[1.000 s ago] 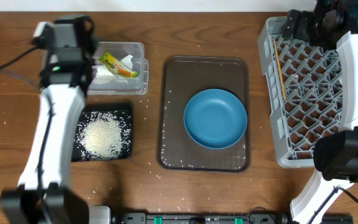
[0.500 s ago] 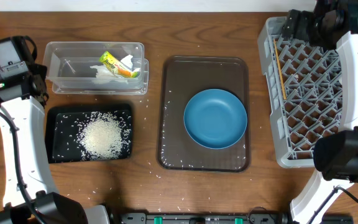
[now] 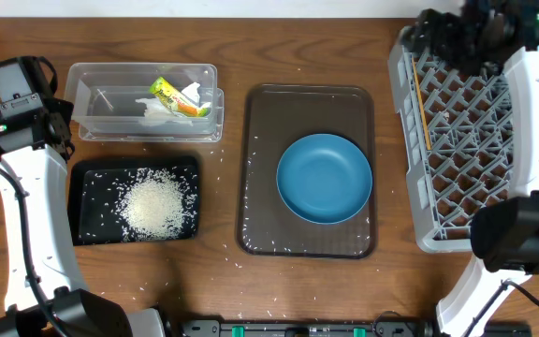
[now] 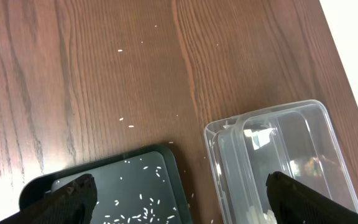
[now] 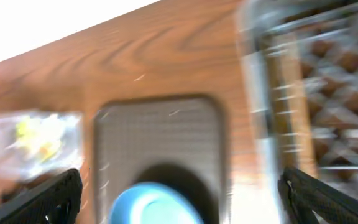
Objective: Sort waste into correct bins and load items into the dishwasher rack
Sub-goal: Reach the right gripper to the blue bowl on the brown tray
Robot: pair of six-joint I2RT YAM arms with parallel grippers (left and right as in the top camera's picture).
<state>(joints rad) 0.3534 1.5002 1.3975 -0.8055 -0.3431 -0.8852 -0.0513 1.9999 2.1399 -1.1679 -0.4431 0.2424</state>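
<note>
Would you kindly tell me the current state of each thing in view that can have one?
Clear tub, open, napkin and wrapper inside.
Black tray, holds heaped rice.
Blue bowl, upright, empty, on the brown tray.
Rack, chopsticks lying along its edge nearest the bowl.
Left end effector, open, empty.
Right end effector, open, empty.

Wooden table point(image 3: 223, 37) bearing tub point(image 3: 143, 65), black tray point(image 3: 90, 223), brown tray point(image 3: 260, 122), rack point(image 3: 401, 140).
</note>
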